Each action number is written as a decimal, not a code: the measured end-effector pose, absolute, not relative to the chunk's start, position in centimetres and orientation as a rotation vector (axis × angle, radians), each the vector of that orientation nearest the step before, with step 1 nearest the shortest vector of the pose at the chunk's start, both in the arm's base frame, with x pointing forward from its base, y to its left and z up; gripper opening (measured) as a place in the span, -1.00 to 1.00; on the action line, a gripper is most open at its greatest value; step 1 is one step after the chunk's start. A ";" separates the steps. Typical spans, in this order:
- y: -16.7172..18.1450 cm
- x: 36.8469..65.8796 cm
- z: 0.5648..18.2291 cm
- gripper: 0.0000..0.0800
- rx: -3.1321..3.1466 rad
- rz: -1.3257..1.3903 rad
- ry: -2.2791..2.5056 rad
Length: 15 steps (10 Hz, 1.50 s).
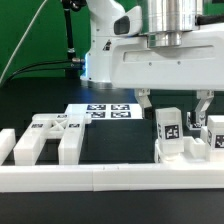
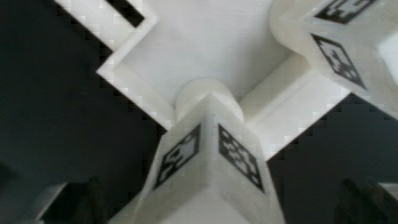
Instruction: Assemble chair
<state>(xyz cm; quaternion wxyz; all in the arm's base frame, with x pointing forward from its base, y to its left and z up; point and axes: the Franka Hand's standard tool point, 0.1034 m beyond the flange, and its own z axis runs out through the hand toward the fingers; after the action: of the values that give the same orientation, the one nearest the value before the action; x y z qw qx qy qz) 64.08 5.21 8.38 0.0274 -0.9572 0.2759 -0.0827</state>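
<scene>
White plastic is what I see under the arm: one upright chair part (image 1: 170,128), with a black-and-white tag on its face, stands at the exterior view's right side of the black bench (image 1: 115,148). The end effector (image 1: 175,107) hangs just above it. Its two fingers (image 1: 146,100) stand wide apart, one on each side of the part's top, with a gap on both sides. So I read it as fully open and holding nothing.

In the wrist view the same part (image 2: 210,150) shows as a narrow post with tags on its side. It meets a broad white panel (image 2: 178,70), but I cannot tell if the two are joined. Another tagged piece (image 2: 338,45) shows near them.

A second tagged part (image 1: 215,135) stands just beside the first one, further to the exterior view's right. Well apart, at the exterior view's left, a comb-shaped part (image 1: 45,140) lies flat, with small tags on its top. The marker board (image 1: 105,110) lies between it and the standing parts, further back. A long low white border wall (image 1: 110,180) runs along the near edge of the bench.
</scene>
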 end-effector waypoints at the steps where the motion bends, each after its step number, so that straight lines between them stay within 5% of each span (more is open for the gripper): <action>1: 5.6 64.3 8.1 0.62 -3.030 -0.287 0.650; 4: 5.9 64.2 7.6 0.62 -3.055 -0.317 0.547; 6: 6.0 64.2 7.6 -0.10 -2.992 -0.310 0.752; 8: 5.9 64.2 7.6 -0.28 -2.934 -0.305 0.915; 15: 5.2 64.4 7.4 -0.28 -2.146 -0.135 2.036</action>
<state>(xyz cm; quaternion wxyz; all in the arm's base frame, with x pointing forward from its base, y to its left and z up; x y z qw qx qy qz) 64.43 5.24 7.39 0.0899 -0.7218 0.6848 -0.0455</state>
